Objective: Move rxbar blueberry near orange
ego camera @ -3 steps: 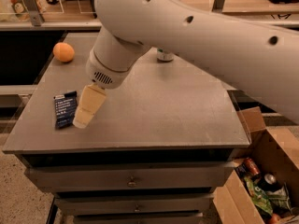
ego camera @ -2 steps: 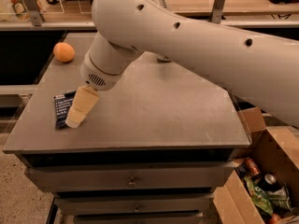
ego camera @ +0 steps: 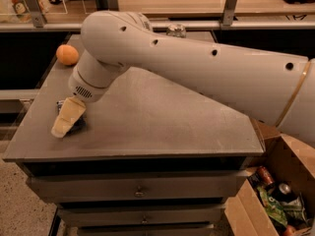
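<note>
Camera view first, Mia: where is the claw [ego camera: 63,125]?

Mia: Low over the front-left corner of the worktop [ego camera: 162,112], at the end of the big white arm [ego camera: 197,68] that reaches in from the right. It lies right on top of the rxbar blueberry [ego camera: 78,125], and only dark edges of the wrapper show beside it.

Tom: Holding the bar, or spread wide?

Mia: I cannot tell. The cream claw reads as one slanted shape over the wrapper, so nothing shows whether it has the bar.

Tom: Why so low and tilted?

Mia: My guess is that the bar lies flat against the worktop, so any grip has to meet it at the surface and catch its thin edges. The angled wrist suits that.

Tom: And the orange [ego camera: 67,54]?

Mia: Back-left corner, well apart from the bar but on the same side. Nothing lies between them, so a carry could run straight back along the left edge.

Tom: Anything to mind?

Mia: The orange is round and close to the edge, and a nudge might roll it off, so the bar should land just short of it. The bar sits near the front edge too, where a slipping grip could push it over. A silver can [ego camera: 175,31] stands at the back, half hidden by the arm and clear of that path.

Tom: Progress?

Mia: Early, I judge: the pickup step, with the bar not yet lifted.
</note>
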Robot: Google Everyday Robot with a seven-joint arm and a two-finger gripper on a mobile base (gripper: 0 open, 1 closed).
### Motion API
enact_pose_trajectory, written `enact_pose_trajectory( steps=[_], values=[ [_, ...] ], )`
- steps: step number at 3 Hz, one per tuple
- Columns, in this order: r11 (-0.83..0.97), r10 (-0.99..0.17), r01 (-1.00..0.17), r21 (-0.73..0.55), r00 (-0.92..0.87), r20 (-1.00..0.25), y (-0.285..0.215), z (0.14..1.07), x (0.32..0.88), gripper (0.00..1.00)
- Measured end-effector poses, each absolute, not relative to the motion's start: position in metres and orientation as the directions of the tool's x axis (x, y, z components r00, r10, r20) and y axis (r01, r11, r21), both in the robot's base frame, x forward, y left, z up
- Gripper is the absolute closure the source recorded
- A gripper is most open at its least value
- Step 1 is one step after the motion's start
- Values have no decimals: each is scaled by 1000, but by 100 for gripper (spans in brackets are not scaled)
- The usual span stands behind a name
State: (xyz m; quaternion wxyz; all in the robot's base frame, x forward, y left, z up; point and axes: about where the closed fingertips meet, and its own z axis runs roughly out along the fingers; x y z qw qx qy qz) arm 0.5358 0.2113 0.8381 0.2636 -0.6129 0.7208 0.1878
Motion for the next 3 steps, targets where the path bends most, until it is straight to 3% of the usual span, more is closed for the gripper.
enact_pose_trajectory(
  steps=[2, 3],
  values=[
    [167, -776, -985, -39, -107, -621, 221, 827, 537, 0],
    [161, -772, -986, -33, -106, -626, 224, 822, 537, 6]
  ],
)
